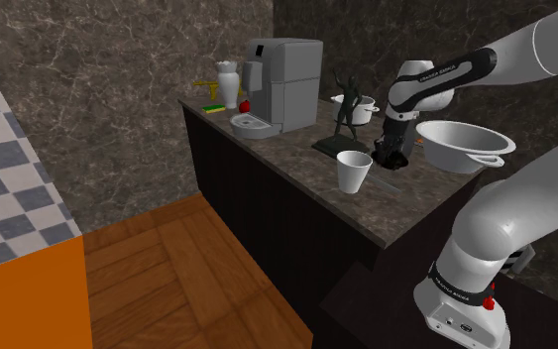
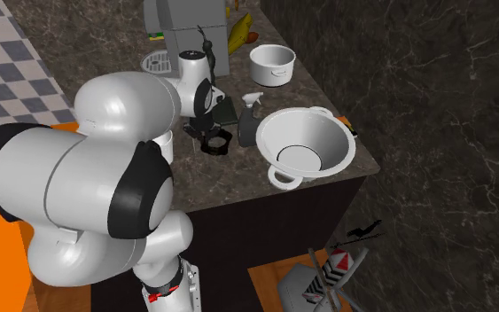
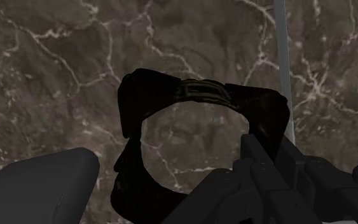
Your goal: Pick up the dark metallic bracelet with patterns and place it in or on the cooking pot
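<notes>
The task is judged to be at its 1st stage: nothing has been lifted or delivered yet. The gripper is seen lowered over the dark marbled counter, right of centre in the shoulder view, with its 2 fingers spread apart. In the wrist view the bracelet, a dark ring with a faint ribbed pattern on its far side, lies flat on the stone in the middle of the frame. 1 finger sits just outside the ring without visibly touching it, while the other overlaps the opposite side of the ring, so contact there cannot be told. No clasp is shown, and the bracelet is taken as not yet held. In the second exterior view the bracelet is found left of centre, just beside the large white pot, whose bowl is seen empty. This 2-handled pot is presumed to be the target, although a smaller white pot stands further back. A white cup stands close by, to the left of the gripper in the shoulder view. What is left is judged to be the closing of the fingers, the lift, the short carry to the pot and the release.
</notes>
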Tool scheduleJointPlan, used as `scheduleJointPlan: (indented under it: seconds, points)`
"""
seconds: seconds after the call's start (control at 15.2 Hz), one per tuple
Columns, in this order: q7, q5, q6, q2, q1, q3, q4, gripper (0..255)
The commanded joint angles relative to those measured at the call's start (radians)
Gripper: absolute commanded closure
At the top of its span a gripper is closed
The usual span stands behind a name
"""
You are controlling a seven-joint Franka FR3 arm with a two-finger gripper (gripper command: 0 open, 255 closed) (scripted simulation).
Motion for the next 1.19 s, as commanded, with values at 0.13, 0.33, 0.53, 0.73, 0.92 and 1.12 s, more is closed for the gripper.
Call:
scheduleJointPlan:
  seconds: [0.13,0.33,0.53,0.73,0.92,1.12]
  points:
    - [0.009,-0.001,-0.062,-0.028,-0.002,0.016,0.034,255]
    - [0.013,0.0,-0.106,-0.044,-0.003,0.025,0.063,255]
    - [0.016,0.001,-0.15,-0.058,-0.003,0.034,0.093,255]
    - [0.019,0.004,-0.193,-0.069,-0.002,0.043,0.126,255]
    - [0.021,0.007,-0.235,-0.077,-0.001,0.051,0.159,255]
    - [0.022,0.01,-0.277,-0.083,0.0,0.058,0.195,255]
